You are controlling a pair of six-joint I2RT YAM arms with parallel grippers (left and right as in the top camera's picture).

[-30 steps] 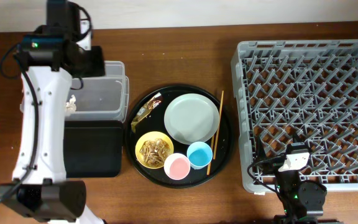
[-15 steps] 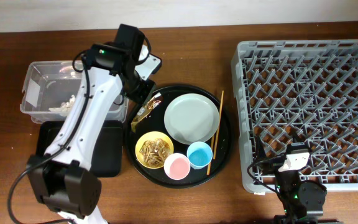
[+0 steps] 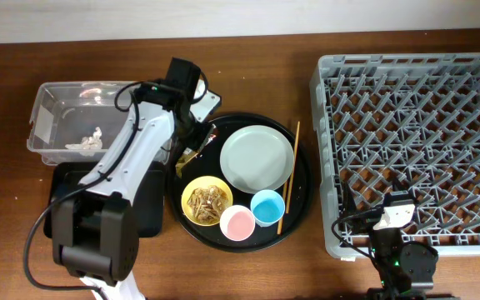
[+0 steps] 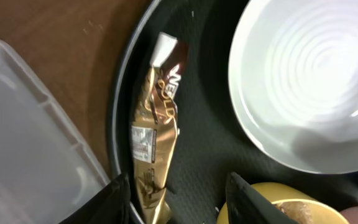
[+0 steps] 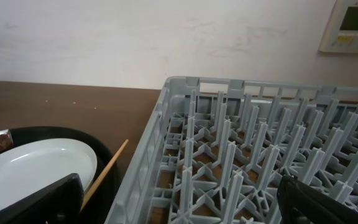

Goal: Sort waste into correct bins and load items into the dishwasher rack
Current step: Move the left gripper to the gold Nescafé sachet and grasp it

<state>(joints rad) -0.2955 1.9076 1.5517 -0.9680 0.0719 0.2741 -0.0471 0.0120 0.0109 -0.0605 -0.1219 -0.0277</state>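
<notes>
One half-open, empty left tool [image 4: 176, 202] straddles the lower end of the gold-brown wrapper [image 4: 155, 137]; best to lower squarely and pinch across the crinkles, clear of the round tray [image 4: 118, 124] rim.

Left arm [image 3: 127, 162]: white shells, black joints; your black cable [image 3: 32, 237] loops at 8 o'clock.
Left fingers [image 4: 114, 202]: black wedges.
Right arm [image 3: 400, 254]: black, white plug [image 3: 387, 218], green light [image 3: 394, 265].
</notes>
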